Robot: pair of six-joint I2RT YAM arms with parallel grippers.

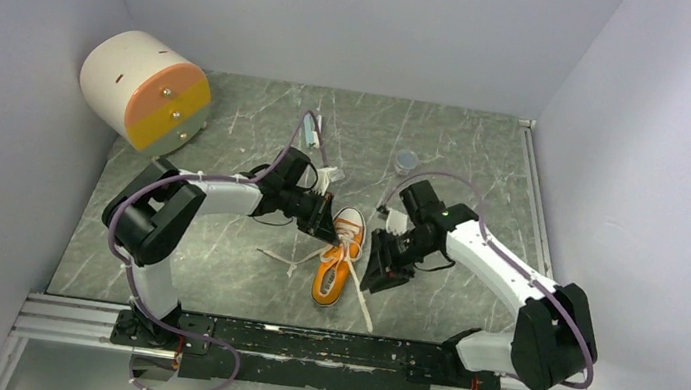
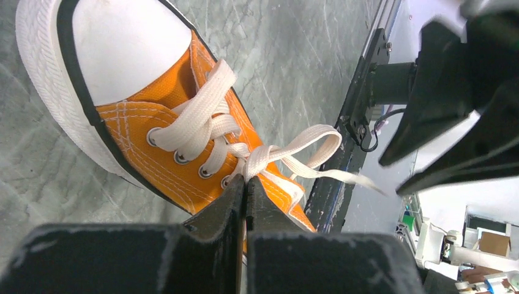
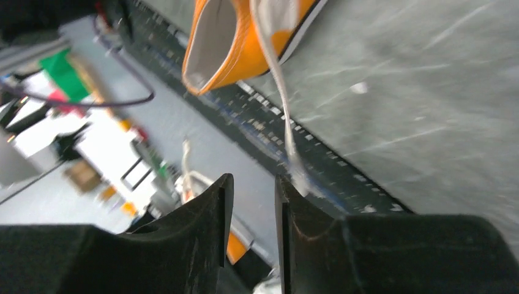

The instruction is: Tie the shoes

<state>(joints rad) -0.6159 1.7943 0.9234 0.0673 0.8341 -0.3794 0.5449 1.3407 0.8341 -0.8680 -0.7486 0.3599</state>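
The orange shoe (image 1: 337,260) with a white toe cap lies in the middle of the table, toe pointing away from the arms. My left gripper (image 1: 326,221) comes in from the left, level with the eyelets. In the left wrist view it (image 2: 246,184) is shut on the white lace (image 2: 287,153) where the two ends cross, and a loop and a loose end trail off to the right. My right gripper (image 1: 376,278) hangs just right of the shoe. In the right wrist view it (image 3: 252,184) is open, and a lace end (image 3: 284,116) passes outside its right finger. The shoe's heel opening (image 3: 220,43) shows above.
A white cylinder with an orange face (image 1: 145,90) lies at the back left. A small clear cap (image 1: 407,160) and a small light object (image 1: 310,135) sit behind the shoe. A black rail (image 1: 301,346) runs along the near edge, and walls close in the sides.
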